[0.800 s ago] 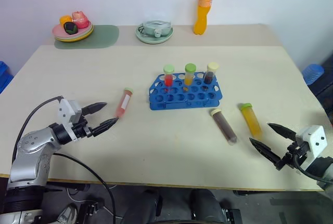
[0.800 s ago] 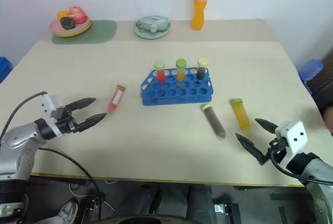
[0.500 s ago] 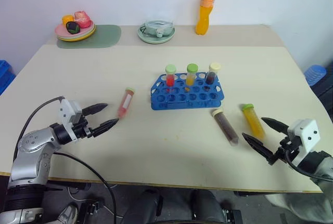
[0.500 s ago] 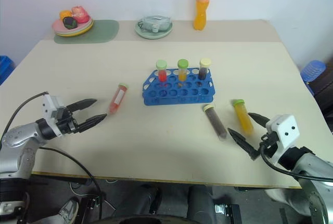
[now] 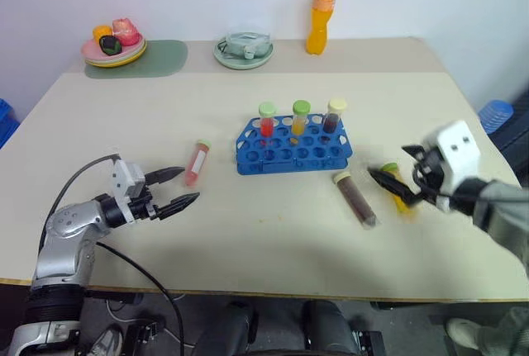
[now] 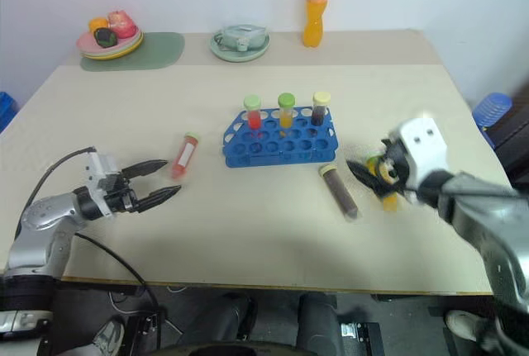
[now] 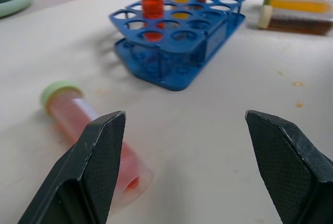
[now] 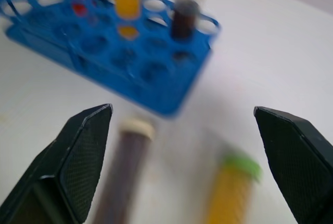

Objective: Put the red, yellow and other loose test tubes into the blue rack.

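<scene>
We hold our left gripper (image 5: 183, 187) open just short of the red tube (image 5: 197, 162) and our right gripper (image 5: 388, 182) open above the yellow tube (image 8: 228, 197) and brown tube (image 5: 356, 200), the blue rack (image 5: 293, 149) beyond them.

**Both arms low, jaws apart**

L gripper (image 5: 183, 187) at lower left of the head view, fingers spread, pointing right, roughly level. R gripper (image 5: 387, 184) at mid-right, blurred, prob. tilted down toward frame centre; wrist view shows its fingers (image 8: 78, 156) wide apart.
</scene>
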`<state>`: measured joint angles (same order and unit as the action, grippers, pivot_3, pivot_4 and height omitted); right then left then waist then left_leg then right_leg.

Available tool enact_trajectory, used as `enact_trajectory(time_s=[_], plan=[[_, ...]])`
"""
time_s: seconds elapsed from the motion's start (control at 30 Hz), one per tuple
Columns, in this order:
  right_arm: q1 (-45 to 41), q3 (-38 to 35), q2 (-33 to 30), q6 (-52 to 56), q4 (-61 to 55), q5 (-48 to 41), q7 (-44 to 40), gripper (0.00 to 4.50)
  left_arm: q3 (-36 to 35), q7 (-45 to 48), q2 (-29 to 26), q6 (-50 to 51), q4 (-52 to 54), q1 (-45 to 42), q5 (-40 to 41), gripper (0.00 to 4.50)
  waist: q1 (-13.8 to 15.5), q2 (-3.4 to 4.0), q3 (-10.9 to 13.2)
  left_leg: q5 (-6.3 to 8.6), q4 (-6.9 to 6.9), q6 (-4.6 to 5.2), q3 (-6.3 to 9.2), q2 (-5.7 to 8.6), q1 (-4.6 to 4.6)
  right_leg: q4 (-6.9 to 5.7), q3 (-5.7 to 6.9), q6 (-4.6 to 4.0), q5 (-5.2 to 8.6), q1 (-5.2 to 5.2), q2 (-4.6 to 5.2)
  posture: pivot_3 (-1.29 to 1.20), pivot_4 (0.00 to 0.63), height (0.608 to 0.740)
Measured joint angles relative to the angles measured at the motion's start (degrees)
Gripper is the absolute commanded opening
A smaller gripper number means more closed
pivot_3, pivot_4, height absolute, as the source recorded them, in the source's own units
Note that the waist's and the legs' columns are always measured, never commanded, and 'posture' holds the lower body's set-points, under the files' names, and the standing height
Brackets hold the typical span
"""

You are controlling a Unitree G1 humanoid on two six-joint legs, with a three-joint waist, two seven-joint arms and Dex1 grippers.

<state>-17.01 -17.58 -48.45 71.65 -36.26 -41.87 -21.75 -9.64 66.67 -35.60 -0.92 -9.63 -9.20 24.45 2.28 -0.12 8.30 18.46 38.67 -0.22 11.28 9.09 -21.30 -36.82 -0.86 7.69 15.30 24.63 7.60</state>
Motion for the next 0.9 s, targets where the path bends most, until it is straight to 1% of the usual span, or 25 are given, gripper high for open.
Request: enact_trajectory(time_s=[0.13,0.23,0.4,0.57,0.7,0.83,0.9], plan=[[-6.8,5.9,2.8,13.7,3.7,-0.5,3.6,4.5,0.5,0.7,0.1,-0.2,-0.9,-0.3,-0.2,3.75,0.0,-0.01,0.0,0.12,0.1,0.21,-0.08,0.1,-0.13,0.2,-0.02,0.0,-0.02,-0.01,0.07,0.0,0.15,0.74],[-8.3,9.8,3.1,19.4,6.0,-0.5,3.8,4.5,1.5,1.0,0.1,-0.8,-0.9,-0.7,-0.3,3.75,-0.1,-0.01,0.0,0.15,0.15,0.27,-0.14,0.11,-0.14,0.33,-0.02,0.11,-0.08,-0.06,0.06,0.0,0.15,0.74],[-10.3,13.7,2.5,20.5,12.8,0.0,5.1,4.5,2.2,0.6,0.3,-0.9,0.3,-0.4,-0.5,3.75,-0.2,-0.01,0.0,0.15,0.17,0.27,-0.22,0.09,-0.12,0.4,-0.03,0.27,-0.18,-0.07,0.05,0.0,0.15,0.74],[-14.4,15.4,3.6,20.5,18.5,-0.4,7.2,4.5,2.2,-0.1,0.6,-0.9,2.2,1.2,-0.5,3.75,-0.5,0.0,0.0,0.15,0.15,0.27,-0.24,0.07,-0.11,0.4,-0.04,0.28,-0.18,-0.06,0.03,0.0,0.15,0.74],[-16.6,18.4,5.0,20.5,21.5,-1.8,9.3,4.5,2.3,-0.7,0.8,-0.8,3.3,2.4,-0.5,3.75,-0.5,0.01,0.0,0.15,0.16,0.27,-0.24,0.08,-0.12,0.41,-0.04,0.28,-0.19,-0.06,0.04,0.0,0.15,0.74],[-18.1,21.4,4.9,20.5,22.6,-2.4,10.7,4.5,2.3,-1.0,0.9,-0.6,4.3,2.9,-0.5,3.75,-0.3,-0.01,0.0,0.15,0.17,0.27,-0.24,0.07,-0.11,0.43,-0.04,0.28,-0.19,-0.08,0.03,0.0,0.15,0.74],[-18.3,22.3,4.8,20.5,22.4,-2.4,11.3,3.94,2.3,-1.3,0.9,-0.5,4.4,3.0,-0.5,3.82,-0.4,-0.02,0.0,0.15,0.16,0.27,-0.24,0.06,-0.1,0.43,-0.04,0.28,-0.19,-0.08,0.02,0.0,0.15,0.74]])
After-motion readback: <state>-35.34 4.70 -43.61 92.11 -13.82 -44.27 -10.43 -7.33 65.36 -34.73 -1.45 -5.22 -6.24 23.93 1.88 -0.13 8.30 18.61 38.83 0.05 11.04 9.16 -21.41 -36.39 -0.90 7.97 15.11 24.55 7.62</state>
